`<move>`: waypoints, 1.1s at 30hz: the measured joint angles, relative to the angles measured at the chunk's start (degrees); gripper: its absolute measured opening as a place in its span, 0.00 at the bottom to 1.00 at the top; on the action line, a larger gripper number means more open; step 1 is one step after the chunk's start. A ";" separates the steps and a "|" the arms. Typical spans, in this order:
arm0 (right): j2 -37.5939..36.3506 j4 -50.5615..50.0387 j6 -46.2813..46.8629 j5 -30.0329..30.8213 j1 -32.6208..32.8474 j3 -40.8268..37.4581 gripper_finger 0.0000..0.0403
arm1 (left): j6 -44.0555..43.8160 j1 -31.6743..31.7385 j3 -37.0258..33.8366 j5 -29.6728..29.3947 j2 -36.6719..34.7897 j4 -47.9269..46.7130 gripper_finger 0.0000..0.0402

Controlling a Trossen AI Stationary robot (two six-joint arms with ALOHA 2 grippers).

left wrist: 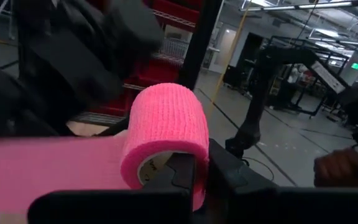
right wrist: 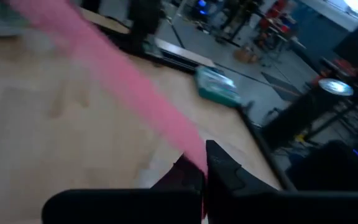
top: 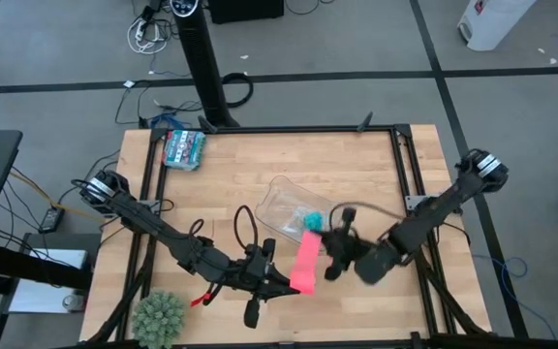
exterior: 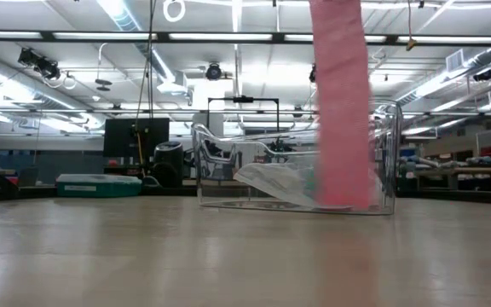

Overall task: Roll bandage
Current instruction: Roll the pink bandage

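From above, the pink bandage point(top: 305, 264) stretches between two closed grippers: left gripper point(top: 287, 284) at six o'clock, right gripper point(top: 329, 250) at five. Only the left wrist view reveals its rolled end point(left wrist: 165, 137).

A clear bin point(top: 284, 206) holds a teal roll point(top: 312, 220), seemingly.

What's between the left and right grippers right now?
High view: the bandage, a pink strip, spans from the left gripper up to the right gripper; both are shut on it.

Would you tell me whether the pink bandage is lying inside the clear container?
No, the bandage stretches outside the clear container, held between the left gripper and right gripper.
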 joint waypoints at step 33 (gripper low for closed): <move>-0.73 -10.15 29.85 -15.49 18.28 0.02 0.00 | 26.63 -2.57 0.00 -17.48 -1.95 9.34 0.06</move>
